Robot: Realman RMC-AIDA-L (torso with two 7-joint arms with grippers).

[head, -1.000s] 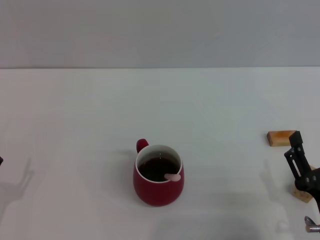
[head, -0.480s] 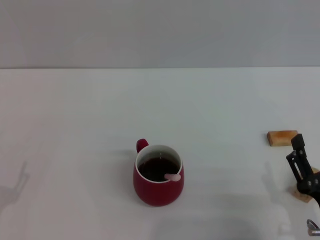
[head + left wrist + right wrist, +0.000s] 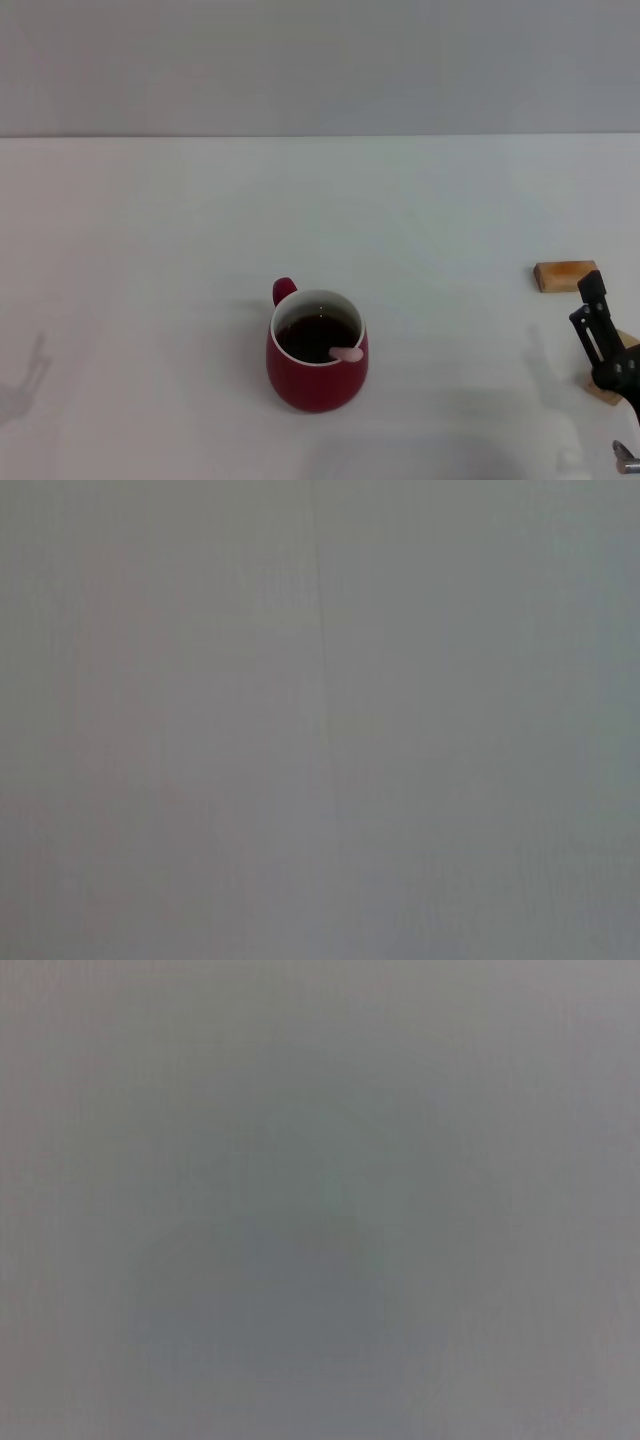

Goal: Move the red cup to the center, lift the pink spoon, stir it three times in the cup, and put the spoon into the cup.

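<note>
The red cup (image 3: 316, 372) stands upright on the white table, near its middle, with its handle toward the back left and dark liquid inside. The pink spoon (image 3: 347, 354) rests in the cup; only its pale pink handle end shows, leaning on the front right of the rim. My right gripper (image 3: 592, 310) is at the far right edge of the head view, well away from the cup and holding nothing. My left gripper is out of view; only its shadow falls on the table at the far left. Both wrist views show only plain grey.
A tan wooden block (image 3: 565, 275) lies at the right, just behind my right gripper. A second tan block (image 3: 606, 388) lies partly hidden under that gripper. The white table (image 3: 200, 230) ends at a grey wall at the back.
My right gripper has stayed in place. The left arm's tip, at the left edge a second ago, has left the view. Cup and spoon have not moved.
</note>
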